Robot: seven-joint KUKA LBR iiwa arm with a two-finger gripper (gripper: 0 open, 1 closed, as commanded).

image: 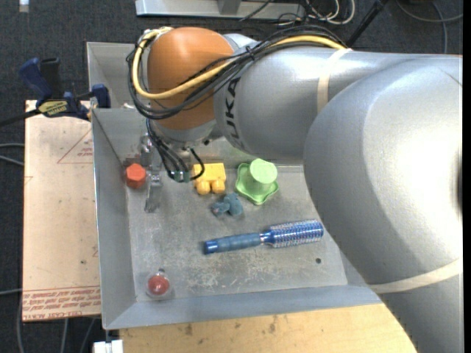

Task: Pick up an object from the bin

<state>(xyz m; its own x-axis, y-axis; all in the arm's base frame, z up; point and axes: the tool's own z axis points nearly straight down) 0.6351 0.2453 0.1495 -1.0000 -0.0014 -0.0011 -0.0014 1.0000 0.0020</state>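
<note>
Pincer (152,188) hangs low over the bin (243,278) floor; I cannot tell whether it is apart or together. Small orange block (135,175) lies just beside it, ungrasped. Grasp and lift remain, I judge.

Silver arm (368,138) wears orange cover (188,68), yellow and black cables (138,72).

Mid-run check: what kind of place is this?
Probably a robotics lab: a grey metal bin of small toy-like things, such as a blue hairbrush, and loose cables on the carpet.
</note>
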